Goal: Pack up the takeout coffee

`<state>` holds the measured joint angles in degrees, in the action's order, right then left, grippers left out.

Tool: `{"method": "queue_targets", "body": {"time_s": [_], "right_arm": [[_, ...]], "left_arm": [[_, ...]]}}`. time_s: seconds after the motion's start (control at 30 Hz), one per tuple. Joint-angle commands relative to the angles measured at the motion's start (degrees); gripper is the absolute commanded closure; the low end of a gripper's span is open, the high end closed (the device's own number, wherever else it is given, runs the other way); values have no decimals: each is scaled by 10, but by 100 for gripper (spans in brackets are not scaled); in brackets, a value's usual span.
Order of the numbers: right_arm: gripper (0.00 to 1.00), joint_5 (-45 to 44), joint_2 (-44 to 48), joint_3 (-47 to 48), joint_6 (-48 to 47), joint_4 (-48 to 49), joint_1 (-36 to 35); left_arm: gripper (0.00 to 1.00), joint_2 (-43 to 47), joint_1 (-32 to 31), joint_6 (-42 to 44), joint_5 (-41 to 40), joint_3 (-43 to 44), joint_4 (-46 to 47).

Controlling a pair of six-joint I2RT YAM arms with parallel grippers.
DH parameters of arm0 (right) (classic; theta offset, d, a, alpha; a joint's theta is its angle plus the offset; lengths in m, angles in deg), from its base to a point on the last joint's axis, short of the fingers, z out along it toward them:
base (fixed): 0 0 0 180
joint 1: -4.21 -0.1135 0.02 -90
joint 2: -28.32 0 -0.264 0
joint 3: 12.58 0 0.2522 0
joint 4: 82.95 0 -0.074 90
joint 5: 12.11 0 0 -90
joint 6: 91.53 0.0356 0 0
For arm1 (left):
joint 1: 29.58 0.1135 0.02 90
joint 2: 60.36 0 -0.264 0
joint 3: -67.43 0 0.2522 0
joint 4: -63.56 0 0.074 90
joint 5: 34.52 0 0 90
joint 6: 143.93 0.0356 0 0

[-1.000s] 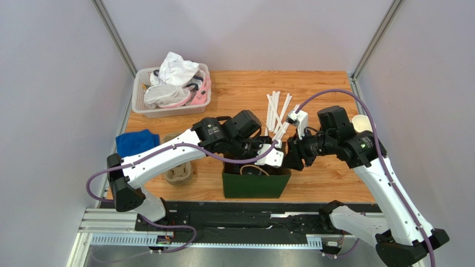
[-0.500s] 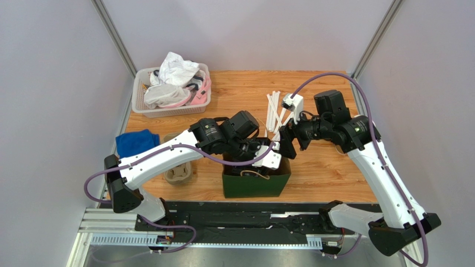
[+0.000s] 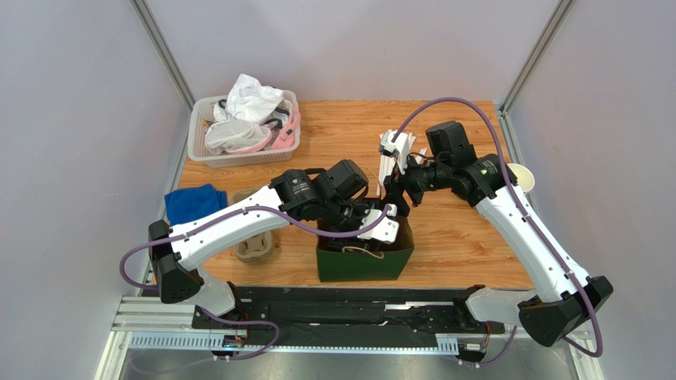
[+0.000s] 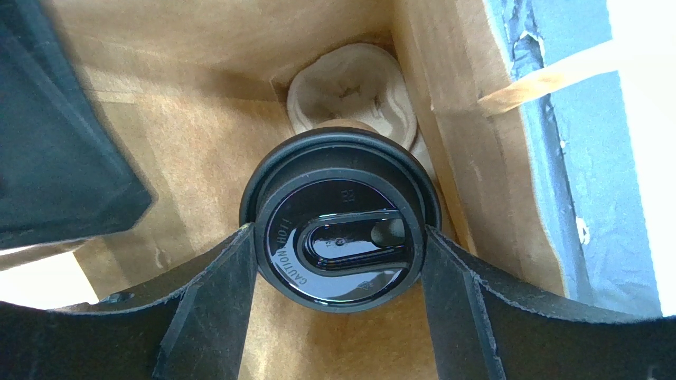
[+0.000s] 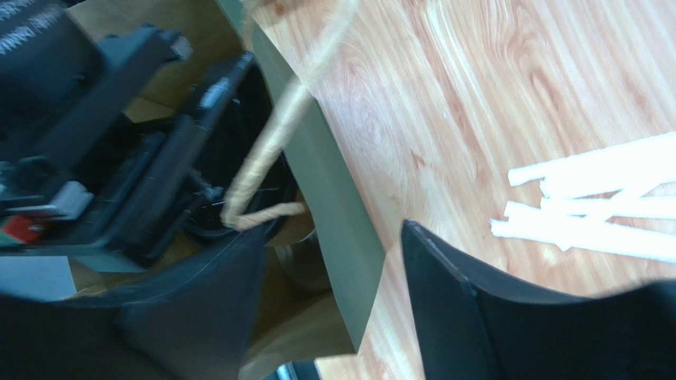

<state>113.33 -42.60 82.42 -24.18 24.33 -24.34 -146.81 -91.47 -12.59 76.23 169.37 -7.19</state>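
I have the left gripper [image 4: 339, 247] reaching down into the green paper bag [image 3: 365, 265], which stands at the middle of the tabletop's [image 3: 468, 237] near edge. Its two fingers [image 4: 214, 301] press against opposite sides of the black lid of the takeout coffee [image 4: 341, 210], so I read that as a grip on the cup. The cup stands upright inside the bag, with a moulded-pulp carrier [image 4: 349, 79] just behind it against the bag's brown inner wall. My right gripper [image 5: 332, 233] hangs over the bag's far right corner with its jaws apart and nothing pinched. The bag's green wall runs through the gap between them, and the twine handle [image 5: 278, 142] loops just above. White straws [image 5: 587, 198] lie on the wood just beyond that gripper. Another pulp carrier [image 3: 254, 245] and a blue cloth [image 3: 194, 202] sit near the left edge.
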Motion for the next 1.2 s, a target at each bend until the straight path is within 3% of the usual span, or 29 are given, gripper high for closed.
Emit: {"method": "queue_targets", "body": {"time_s": [0.0, 0.07, 0.1, 0.13, 0.47, 0.8, 1.17], "right_arm": [[51, 10, 8, -5, -20, 51, -11], [69, 6, 10, -2, -19, 53, -11], [91, 7, 10, 4, -13, 53, -12], [100, 9, 14, 7, -7, 57, -12], [100, -46, 119, -62, 65, 140, -62], [100, -226, 195, -151, 90, 194, -203], [100, -229, 199, -157, 120, 190, -215]], "left_arm": [[93, 30, -2, 4, -5, -14, 11], [93, 37, -2, -6, -23, -28, 19], [93, 48, -1, -19, -31, -34, 28], [93, 54, -1, -22, -44, -41, 33], [93, 155, -2, -49, -163, -194, 134], [96, 213, -3, -64, -283, -311, 277], [97, 234, -11, -59, -322, -398, 389]]}}
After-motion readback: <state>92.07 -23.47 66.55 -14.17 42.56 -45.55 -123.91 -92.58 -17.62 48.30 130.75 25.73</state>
